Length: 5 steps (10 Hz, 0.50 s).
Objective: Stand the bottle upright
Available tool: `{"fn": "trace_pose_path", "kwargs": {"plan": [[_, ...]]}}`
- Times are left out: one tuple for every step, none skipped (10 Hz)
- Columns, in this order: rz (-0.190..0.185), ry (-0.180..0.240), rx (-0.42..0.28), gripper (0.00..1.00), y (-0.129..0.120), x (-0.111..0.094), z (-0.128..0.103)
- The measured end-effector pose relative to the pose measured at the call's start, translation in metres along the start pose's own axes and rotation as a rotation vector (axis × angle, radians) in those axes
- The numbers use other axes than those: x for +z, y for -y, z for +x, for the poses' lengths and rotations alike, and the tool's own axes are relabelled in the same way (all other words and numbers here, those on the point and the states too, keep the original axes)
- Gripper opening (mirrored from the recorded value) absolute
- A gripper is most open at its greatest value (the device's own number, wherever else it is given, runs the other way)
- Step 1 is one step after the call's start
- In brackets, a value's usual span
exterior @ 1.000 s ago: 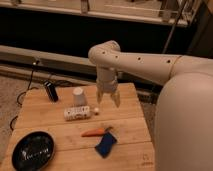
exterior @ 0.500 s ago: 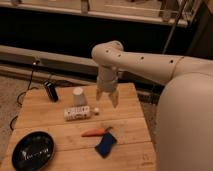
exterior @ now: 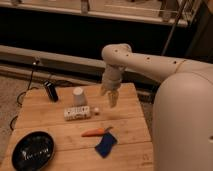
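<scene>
The bottle (exterior: pixel 77 113) lies on its side on the wooden table (exterior: pixel 125 125), left of centre, its small white cap (exterior: pixel 96 110) pointing right. It is whitish with dark specks on its label. My gripper (exterior: pixel 111 98) hangs from the white arm above the back of the table. It points down, to the right of and behind the bottle's cap end, apart from the bottle and holding nothing that I can see.
A white tapered cup (exterior: pixel 78 96) stands just behind the bottle. A dark can (exterior: pixel 50 91) stands at the back left. An orange carrot (exterior: pixel 96 132) and a blue object (exterior: pixel 106 144) lie in front of the bottle. A black plate (exterior: pixel 33 150) sits front left.
My gripper has drifted slightly to the right above the back of the table. The bottle and the other things have not moved.
</scene>
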Motion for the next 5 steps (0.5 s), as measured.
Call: {"fn": "trace_pose_path", "kwargs": {"plan": [[0.028, 0.051, 0.100, 0.63, 0.008, 0.008, 0.003], [0.051, 0.090, 0.155, 0.63, 0.013, 0.014, 0.006], [0.089, 0.152, 0.209, 0.63, 0.021, 0.020, 0.008], [0.129, 0.213, 0.241, 0.63, 0.029, 0.026, 0.009], [0.177, 0.279, 0.259, 0.63, 0.036, 0.030, 0.011]]}}
